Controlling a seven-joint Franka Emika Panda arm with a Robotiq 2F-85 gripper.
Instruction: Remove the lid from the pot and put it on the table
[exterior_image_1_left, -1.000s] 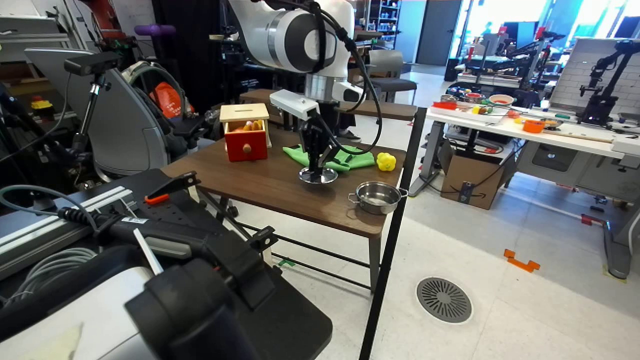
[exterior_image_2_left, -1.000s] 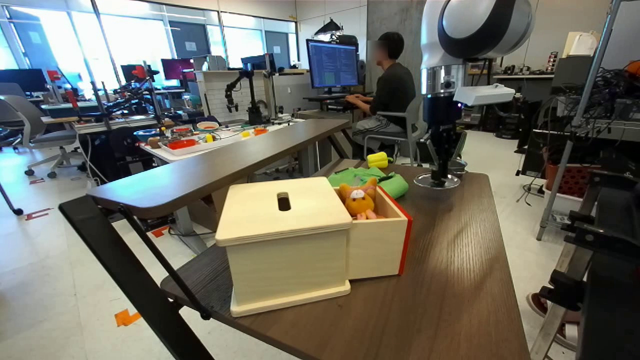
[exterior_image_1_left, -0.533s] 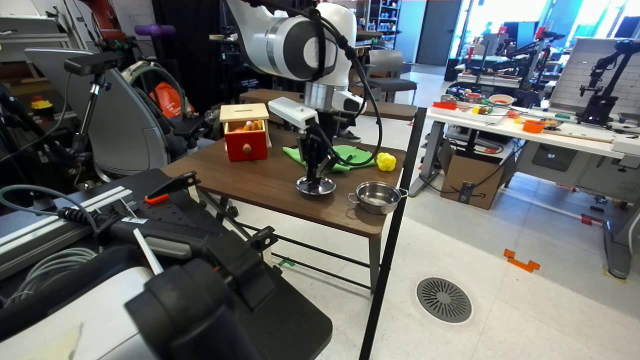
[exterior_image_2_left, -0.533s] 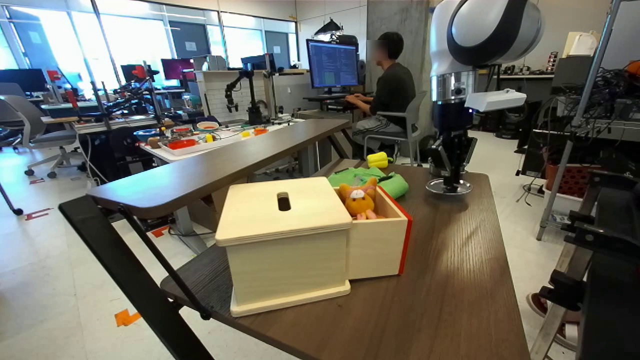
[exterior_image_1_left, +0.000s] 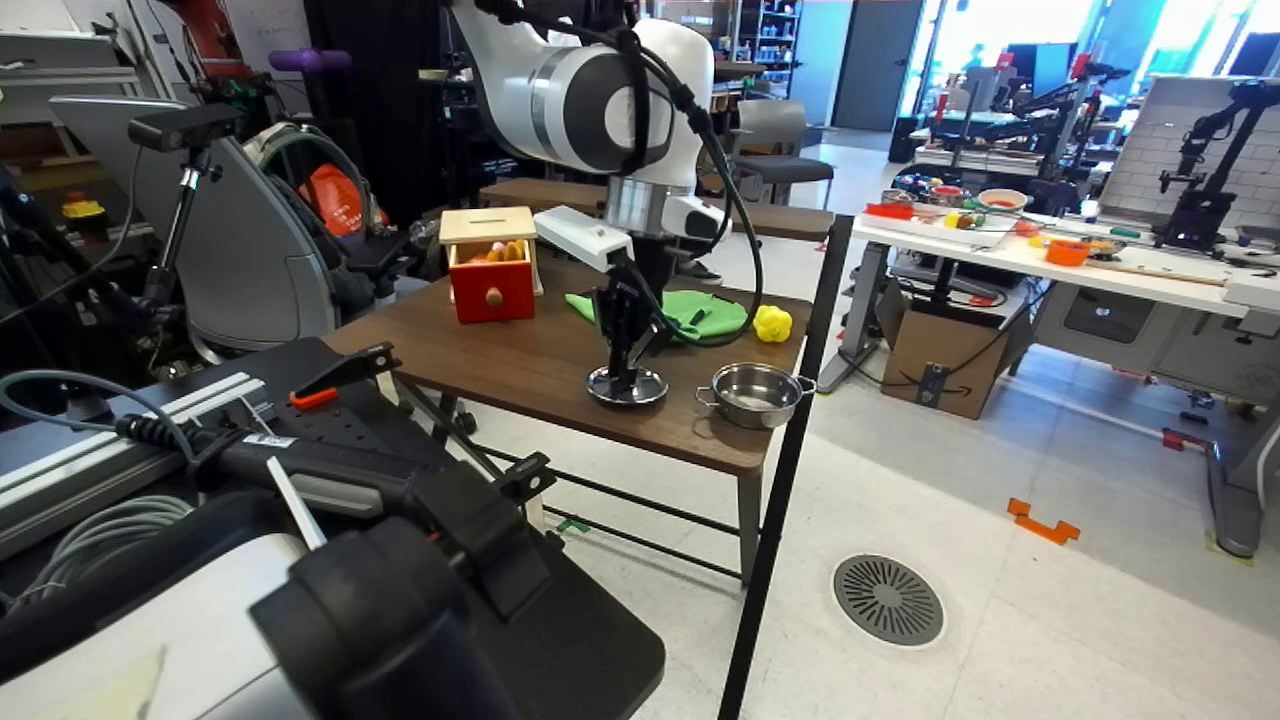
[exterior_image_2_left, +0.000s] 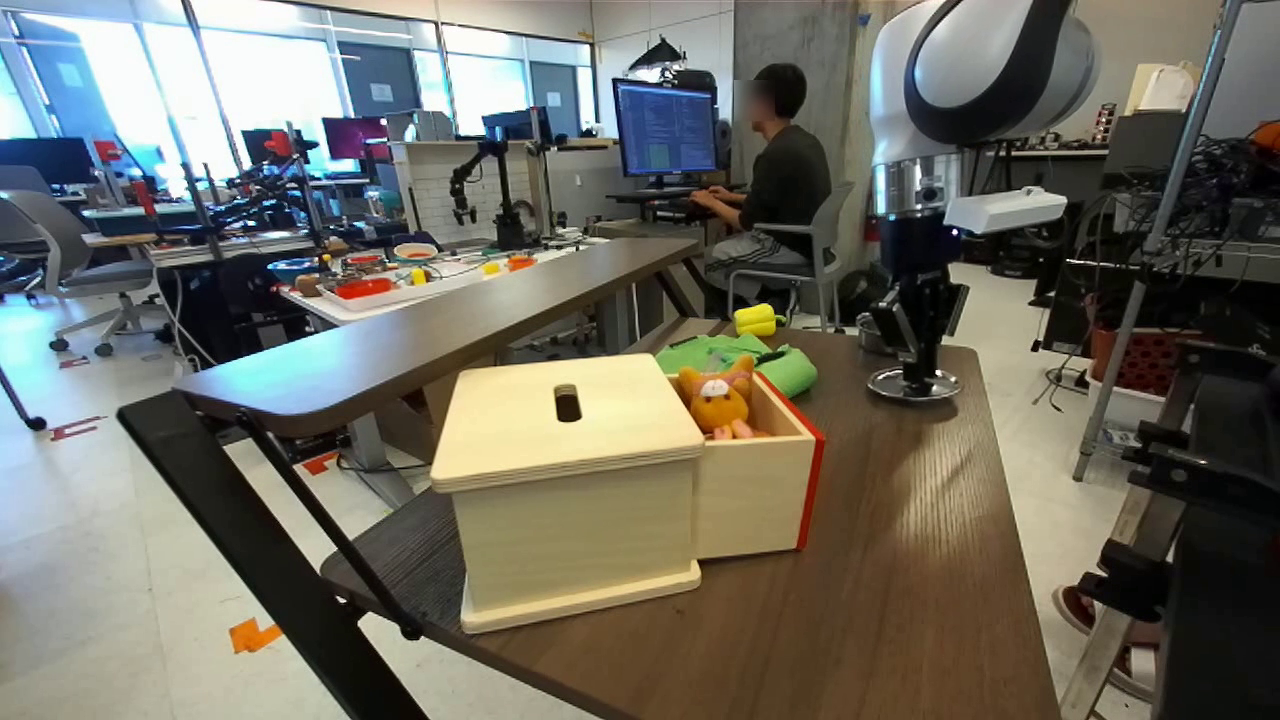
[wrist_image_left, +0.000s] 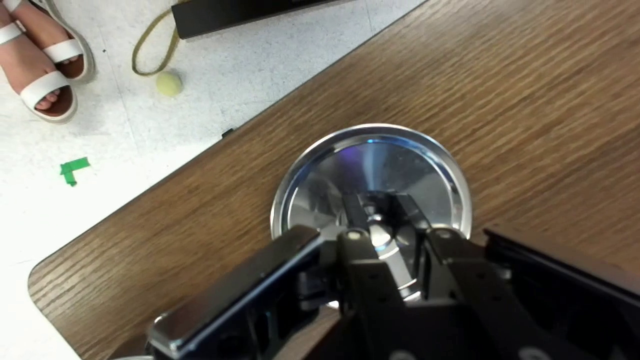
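The brown surface (wrist_image_left: 200, 215), close to one edge. We see the claw (wrist_image_left: 382, 210) pinching the lid (wrist_image_left: 370, 167) at its centre; it lies directly beneath, near the uncovered pot (exterior_image_1_left: 755, 408). Release, we judge, turns on contact below: whether lid meets surface, we cannot tell.

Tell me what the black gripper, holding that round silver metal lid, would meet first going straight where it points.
Likely the dark brown wooden table below the lid, as the gripper points down; whether lid and table touch is unclear.
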